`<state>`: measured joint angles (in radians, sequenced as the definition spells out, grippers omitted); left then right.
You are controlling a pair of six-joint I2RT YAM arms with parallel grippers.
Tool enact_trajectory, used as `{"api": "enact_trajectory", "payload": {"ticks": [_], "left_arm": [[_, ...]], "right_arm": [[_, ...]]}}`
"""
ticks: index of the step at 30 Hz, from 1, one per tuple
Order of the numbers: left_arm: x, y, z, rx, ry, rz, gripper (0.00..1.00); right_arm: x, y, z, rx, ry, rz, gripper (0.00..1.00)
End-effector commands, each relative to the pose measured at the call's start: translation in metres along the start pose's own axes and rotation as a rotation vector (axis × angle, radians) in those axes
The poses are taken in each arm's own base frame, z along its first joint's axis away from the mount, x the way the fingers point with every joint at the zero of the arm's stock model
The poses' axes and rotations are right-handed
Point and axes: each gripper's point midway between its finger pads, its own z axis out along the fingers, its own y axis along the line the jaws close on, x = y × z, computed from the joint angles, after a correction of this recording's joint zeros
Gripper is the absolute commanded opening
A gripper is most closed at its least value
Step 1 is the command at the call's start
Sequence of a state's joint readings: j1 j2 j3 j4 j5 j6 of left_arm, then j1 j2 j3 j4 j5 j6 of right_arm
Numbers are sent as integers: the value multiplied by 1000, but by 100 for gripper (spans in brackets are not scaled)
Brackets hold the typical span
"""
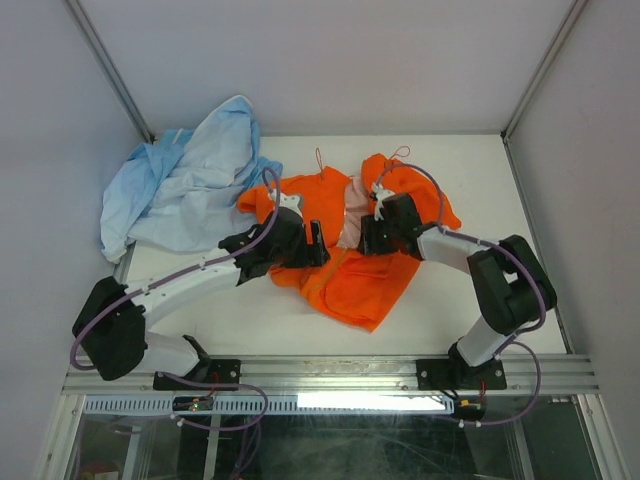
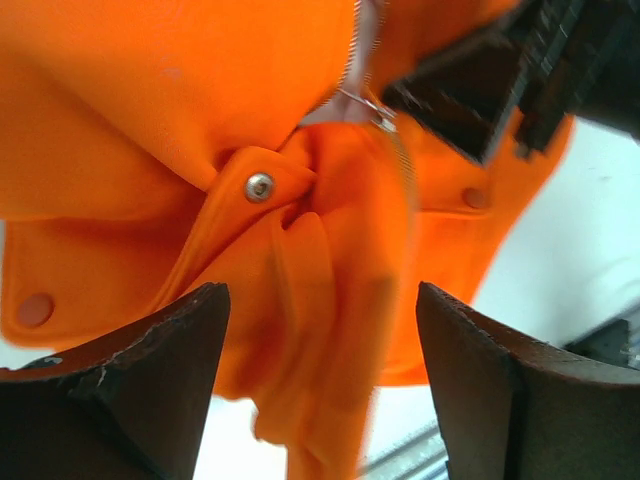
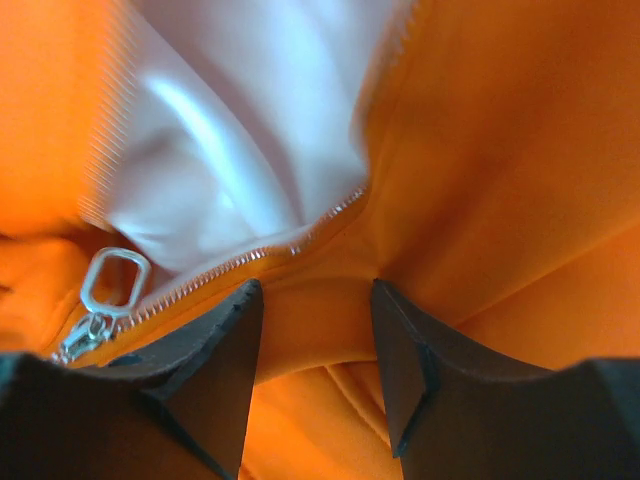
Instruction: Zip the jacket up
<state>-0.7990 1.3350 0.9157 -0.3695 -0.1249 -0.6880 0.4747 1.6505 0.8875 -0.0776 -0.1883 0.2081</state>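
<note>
The orange jacket (image 1: 355,270) lies crumpled mid-table, its pale pink lining (image 1: 350,222) showing where the front is parted. My left gripper (image 1: 318,245) is at the left front panel. In the left wrist view it (image 2: 320,295) is open wide, with a hanging orange fold and a metal snap (image 2: 259,186) before it. My right gripper (image 1: 366,236) is at the right zipper edge. In the right wrist view it (image 3: 315,290) is partly open around a bunched orange fold just below the zipper teeth. The silver zipper pull (image 3: 110,285) sits to its left, and also shows in the left wrist view (image 2: 372,106).
A light blue cloth garment (image 1: 185,185) is heaped at the back left, touching the jacket's left shoulder. Grey walls enclose the table on three sides. A metal rail (image 1: 330,372) runs along the near edge.
</note>
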Motion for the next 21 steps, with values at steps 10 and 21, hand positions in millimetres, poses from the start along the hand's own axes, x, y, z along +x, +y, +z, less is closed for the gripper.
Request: {"api": "enact_trajectory", "payload": {"ticks": [10, 21], "left_arm": [[92, 48, 31, 1, 159, -83, 67], [-7, 86, 6, -225, -169, 4, 71]], "right_arm": [[66, 38, -69, -65, -17, 108, 53], [-10, 119, -88, -362, -139, -11, 54]]}}
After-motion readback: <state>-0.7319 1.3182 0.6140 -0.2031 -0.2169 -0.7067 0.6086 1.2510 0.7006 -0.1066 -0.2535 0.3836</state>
